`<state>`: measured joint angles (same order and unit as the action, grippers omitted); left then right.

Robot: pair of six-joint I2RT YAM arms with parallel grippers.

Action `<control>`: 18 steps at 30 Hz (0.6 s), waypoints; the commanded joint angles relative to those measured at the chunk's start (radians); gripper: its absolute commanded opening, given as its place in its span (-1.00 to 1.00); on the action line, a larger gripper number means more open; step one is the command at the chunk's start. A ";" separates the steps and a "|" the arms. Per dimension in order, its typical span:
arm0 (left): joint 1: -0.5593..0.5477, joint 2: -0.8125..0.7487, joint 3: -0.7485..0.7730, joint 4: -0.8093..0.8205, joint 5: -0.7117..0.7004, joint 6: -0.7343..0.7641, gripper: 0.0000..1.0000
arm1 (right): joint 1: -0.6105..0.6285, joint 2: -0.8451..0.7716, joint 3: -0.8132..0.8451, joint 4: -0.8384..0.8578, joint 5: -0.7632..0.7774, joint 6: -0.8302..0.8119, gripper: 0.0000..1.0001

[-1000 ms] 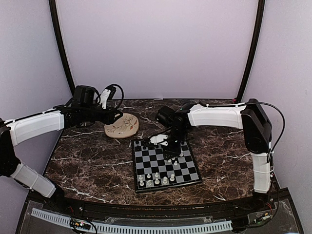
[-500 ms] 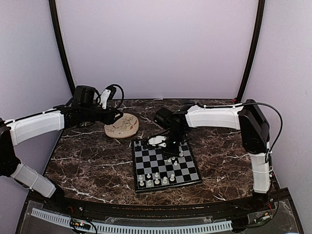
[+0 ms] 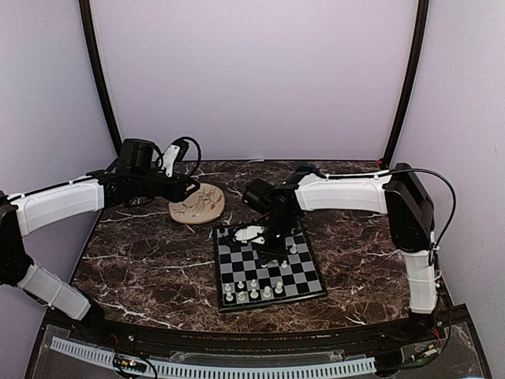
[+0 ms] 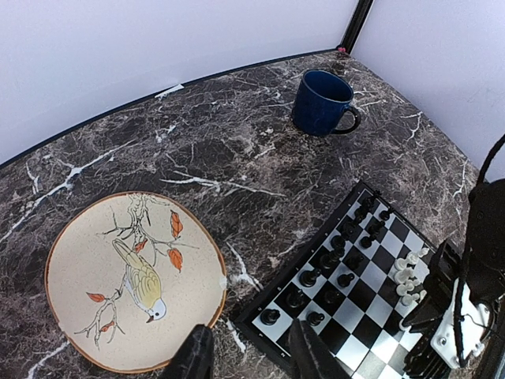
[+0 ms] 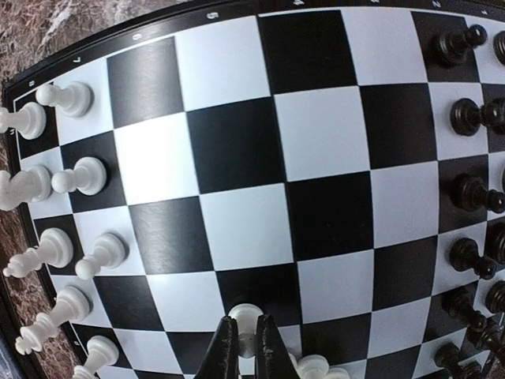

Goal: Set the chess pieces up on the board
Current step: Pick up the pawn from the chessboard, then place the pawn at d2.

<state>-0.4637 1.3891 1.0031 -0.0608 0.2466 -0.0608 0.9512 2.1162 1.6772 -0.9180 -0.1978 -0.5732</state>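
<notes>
Risk: right gripper [image 5: 246, 351], clamped shut on white pawn [image 5: 245, 316] at six o'clock, could topple neighbouring pawn [image 5: 313, 365] while lifting.

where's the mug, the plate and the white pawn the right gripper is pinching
mug [image 4: 319, 106]: left wrist view, blue side wall
plate [image 4: 75, 262]: left wrist view, bare cream patch
white pawn [image 5: 245, 315]: right wrist view, round head

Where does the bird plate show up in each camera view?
Top external: the plate sits left of centre, just beyond the chessboard's far left corner.
Left wrist: the plate is at lower left, left of the board.
Right wrist: not in it.
Shared landmark: the chessboard, in all three views.
</notes>
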 commanded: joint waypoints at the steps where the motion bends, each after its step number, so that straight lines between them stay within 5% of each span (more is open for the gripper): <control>1: -0.002 -0.004 -0.008 0.006 0.010 0.007 -0.30 | 0.052 -0.059 -0.033 -0.020 -0.031 -0.033 -0.96; 18: -0.002 -0.005 -0.008 0.004 0.007 0.009 -0.30 | 0.104 -0.058 -0.065 -0.053 -0.054 -0.061 -0.97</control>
<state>-0.4637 1.3891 1.0031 -0.0608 0.2466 -0.0605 1.0409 2.0857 1.6279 -0.9455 -0.2367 -0.6201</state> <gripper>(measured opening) 0.353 0.056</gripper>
